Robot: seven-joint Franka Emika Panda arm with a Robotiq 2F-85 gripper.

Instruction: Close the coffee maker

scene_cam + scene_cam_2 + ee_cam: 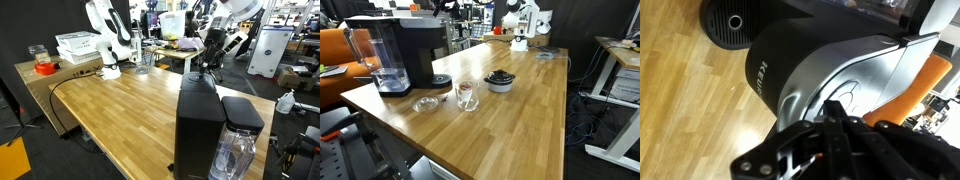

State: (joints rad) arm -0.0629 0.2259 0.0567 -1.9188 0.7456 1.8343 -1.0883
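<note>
The coffee maker is a tall black box at the near table edge, with its clear water tank beside it. It also stands at the left in an exterior view. My gripper hangs just above its top. In the wrist view, the rounded silver-and-black lid with its round emblem fills the picture. My gripper's black fingers are shut together right at the lid, with nothing held. I cannot tell whether they touch the lid. The drip tray shows below.
On the wooden table stand a drinking glass, a dark bowl and a small glass dish near the machine. A second white robot arm and a white basket sit at the far end.
</note>
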